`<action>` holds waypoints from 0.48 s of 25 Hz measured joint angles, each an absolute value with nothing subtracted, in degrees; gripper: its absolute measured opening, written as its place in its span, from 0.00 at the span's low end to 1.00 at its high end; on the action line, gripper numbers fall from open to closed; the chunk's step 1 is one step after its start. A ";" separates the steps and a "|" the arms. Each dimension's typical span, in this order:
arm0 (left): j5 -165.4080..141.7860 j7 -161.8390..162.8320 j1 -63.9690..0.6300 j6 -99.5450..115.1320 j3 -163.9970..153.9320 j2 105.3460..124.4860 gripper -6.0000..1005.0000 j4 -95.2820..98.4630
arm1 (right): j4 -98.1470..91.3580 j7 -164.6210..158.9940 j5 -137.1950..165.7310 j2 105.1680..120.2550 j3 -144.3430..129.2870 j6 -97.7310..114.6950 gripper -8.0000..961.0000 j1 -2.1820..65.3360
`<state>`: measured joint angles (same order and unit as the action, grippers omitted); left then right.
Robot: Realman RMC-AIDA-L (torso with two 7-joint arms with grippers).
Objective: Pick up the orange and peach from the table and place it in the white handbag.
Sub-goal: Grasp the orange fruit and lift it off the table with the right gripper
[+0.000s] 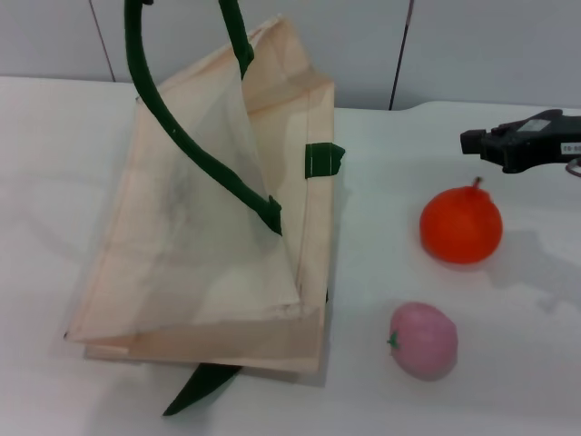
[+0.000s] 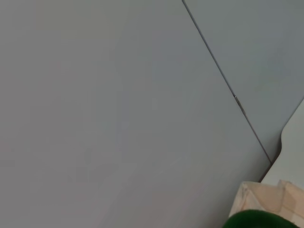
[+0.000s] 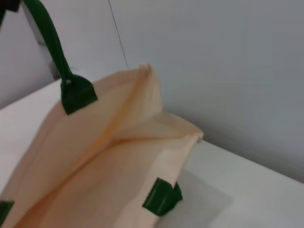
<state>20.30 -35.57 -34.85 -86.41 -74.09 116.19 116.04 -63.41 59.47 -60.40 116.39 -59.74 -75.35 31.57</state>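
While the cream fabric handbag (image 1: pixel 209 245) is lying on the white bench (image 1: pixel 508 400), the right gripper (image 1: pixel 472 143), state unclear, is hovering beyond the bright orange round fruit (image 1: pixel 460 226); the pink peach (image 1: pixel 424 341) is sitting nearer.

handbag (image 1: pixel 200 263) left, orange (image 1: pixel 461 226) right, peach (image 1: pixel 424 341) before orange

Bright even overhead light, soft shadows under white handbag (image 1: pixel 182 245), wrist views slightly soft
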 joint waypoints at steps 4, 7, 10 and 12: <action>20.30 -35.60 -34.90 -86.39 -74.09 116.19 0.14 116.01 | -61.95 59.47 -59.52 116.28 -59.84 -74.93 0.05 32.20; 20.30 -35.60 -35.07 -86.56 -74.12 116.19 0.14 116.01 | -61.44 59.49 -59.48 116.22 -59.80 -74.92 0.03 32.27; 20.31 -35.57 -34.88 -86.51 -74.30 116.19 0.14 116.01 | -61.07 59.62 -59.48 116.20 -59.52 -74.87 0.02 32.28; 20.31 -35.49 -34.57 -86.33 -74.27 116.22 0.14 116.01 | -61.04 59.67 -59.48 116.19 -59.41 -74.86 0.03 32.29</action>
<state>20.31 -35.49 -34.57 -86.33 -74.27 116.22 116.01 -61.04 59.67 -59.48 116.19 -59.41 -74.86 32.29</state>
